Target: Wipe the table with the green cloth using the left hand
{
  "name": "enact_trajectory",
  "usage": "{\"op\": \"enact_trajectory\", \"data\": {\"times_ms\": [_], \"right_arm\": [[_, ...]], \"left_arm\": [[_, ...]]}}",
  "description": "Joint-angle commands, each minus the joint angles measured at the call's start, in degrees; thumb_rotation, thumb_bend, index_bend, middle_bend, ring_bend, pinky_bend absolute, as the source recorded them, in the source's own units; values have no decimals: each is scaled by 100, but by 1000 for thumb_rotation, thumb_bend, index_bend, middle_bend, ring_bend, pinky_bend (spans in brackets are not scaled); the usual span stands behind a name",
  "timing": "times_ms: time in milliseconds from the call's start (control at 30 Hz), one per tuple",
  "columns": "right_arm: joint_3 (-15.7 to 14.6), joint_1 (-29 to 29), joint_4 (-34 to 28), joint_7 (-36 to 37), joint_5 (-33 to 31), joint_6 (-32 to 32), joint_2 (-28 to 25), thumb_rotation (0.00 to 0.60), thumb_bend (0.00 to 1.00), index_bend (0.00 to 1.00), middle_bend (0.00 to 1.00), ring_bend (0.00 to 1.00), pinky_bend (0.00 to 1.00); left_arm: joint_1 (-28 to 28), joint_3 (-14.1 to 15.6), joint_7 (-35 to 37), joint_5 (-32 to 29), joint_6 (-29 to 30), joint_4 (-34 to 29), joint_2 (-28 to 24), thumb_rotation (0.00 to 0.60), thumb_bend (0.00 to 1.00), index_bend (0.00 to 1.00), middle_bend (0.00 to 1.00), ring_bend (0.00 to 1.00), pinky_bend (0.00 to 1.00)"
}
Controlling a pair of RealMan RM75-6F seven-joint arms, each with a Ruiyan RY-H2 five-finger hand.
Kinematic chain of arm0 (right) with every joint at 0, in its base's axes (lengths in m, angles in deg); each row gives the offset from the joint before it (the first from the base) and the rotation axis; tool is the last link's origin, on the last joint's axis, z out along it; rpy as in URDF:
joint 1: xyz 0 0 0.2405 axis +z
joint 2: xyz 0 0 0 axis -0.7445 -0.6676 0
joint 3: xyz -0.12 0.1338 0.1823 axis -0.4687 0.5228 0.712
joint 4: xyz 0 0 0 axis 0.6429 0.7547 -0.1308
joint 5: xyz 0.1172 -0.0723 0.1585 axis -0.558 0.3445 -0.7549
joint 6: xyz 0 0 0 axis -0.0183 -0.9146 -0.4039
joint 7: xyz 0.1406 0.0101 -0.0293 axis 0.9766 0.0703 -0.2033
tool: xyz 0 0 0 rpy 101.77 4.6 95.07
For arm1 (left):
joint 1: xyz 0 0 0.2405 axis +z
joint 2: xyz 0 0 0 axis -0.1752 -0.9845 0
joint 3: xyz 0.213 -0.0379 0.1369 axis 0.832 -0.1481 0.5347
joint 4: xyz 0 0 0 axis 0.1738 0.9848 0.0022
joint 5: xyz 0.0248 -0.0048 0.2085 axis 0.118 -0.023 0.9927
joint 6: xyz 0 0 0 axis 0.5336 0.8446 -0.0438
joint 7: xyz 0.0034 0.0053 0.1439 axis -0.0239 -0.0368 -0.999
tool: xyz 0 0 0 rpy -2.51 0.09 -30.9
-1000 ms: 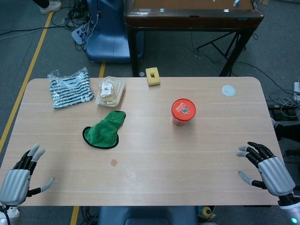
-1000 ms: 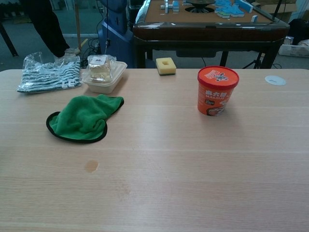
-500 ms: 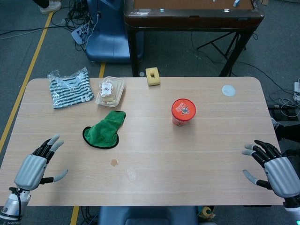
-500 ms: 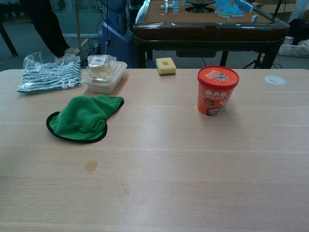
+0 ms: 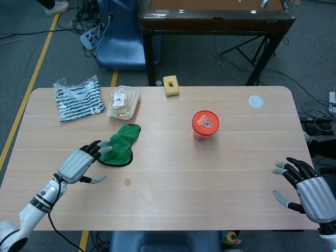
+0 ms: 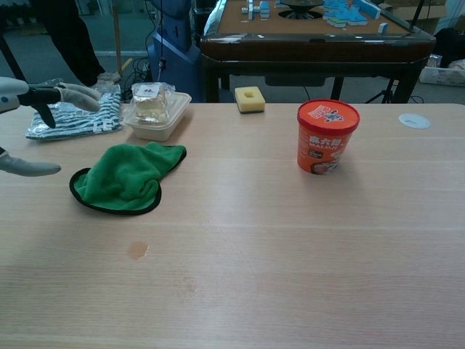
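The green cloth (image 5: 118, 145) (image 6: 123, 178) with a black hem lies crumpled on the wooden table (image 5: 173, 173), left of centre. My left hand (image 5: 79, 164) hovers just left of the cloth with its fingers spread, the fingertips over the cloth's left edge; the chest view shows only its fingers (image 6: 73, 93) at the left border. It holds nothing. My right hand (image 5: 307, 190) is open at the table's right front corner, far from the cloth. A small brown stain (image 5: 127, 182) (image 6: 137, 249) marks the table in front of the cloth.
A plastic food box (image 5: 123, 102) and a bagged striped garment (image 5: 79, 98) sit behind the cloth. An orange cup (image 5: 205, 125) stands right of centre, a yellow sponge (image 5: 171, 85) at the far edge, a white disc (image 5: 255, 101) far right.
My left hand has swept from the front left corner forward and right to the cloth's left edge, entering the chest view. The right hand has drifted slightly back and right.
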Motion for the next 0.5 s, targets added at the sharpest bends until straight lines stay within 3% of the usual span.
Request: {"op": "enact_trajectory", "data": {"times_ms": [33, 300, 500], "right_arm": [[1, -11, -24, -23, -5, -1, -19, 600, 329, 346, 290, 160, 189], [4, -45, -88, -71, -38, 0, -65, 600, 329, 346, 290, 161, 189], [18, -35, -109, -84, -69, 50, -69, 600, 329, 346, 290, 161, 189]], "left_arm": [[-407, -100, 105, -135, -385, 453, 351, 600, 184, 137, 58, 87, 261], [-1029, -160, -309, -553, -1181, 1281, 905, 600, 183, 127, 21, 54, 231], [-1357, -227, -1073, -1207, -1857, 1754, 1202, 600, 183, 41, 0, 0, 149]]}}
